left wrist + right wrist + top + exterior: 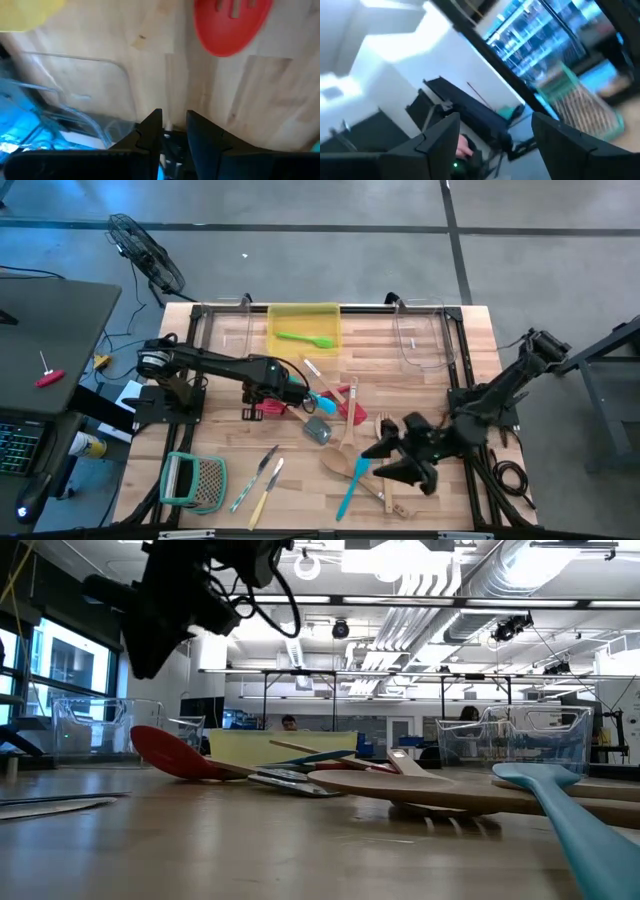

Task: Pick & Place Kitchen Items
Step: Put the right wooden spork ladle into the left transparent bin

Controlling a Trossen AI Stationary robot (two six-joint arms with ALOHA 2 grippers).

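**Two arms over a table of scattered utensils**

A wooden table [225, 435] seen from above, with two dark robot arms. No brand, label or writing can be read anywhere.

The left end effector [297, 392] reaches in over the middle of the table. In its wrist view its fingers [150, 131] stand narrow; whether there is anything between them cannot be told. Just ahead of it lie a red spatula [350, 402], a grey spatula [318, 429] and a small blue utensil [327, 400]. Behind it, near the arm, sits a red object [270, 410]. Farther ahead, at the far edge, a yellow tray [330, 315] holds a green spatula [305, 338], with a clear bin [420, 340] beside the tray.

The right end effector [382, 460] is raised high at the near right, its fingers [440, 137] spread wide and holding nothing. Below it lie wooden spoons [345, 465] and a long blue spatula [352, 488].

Well away from both, at the near left, are two knives [258, 478] and a teal rack [195, 480].
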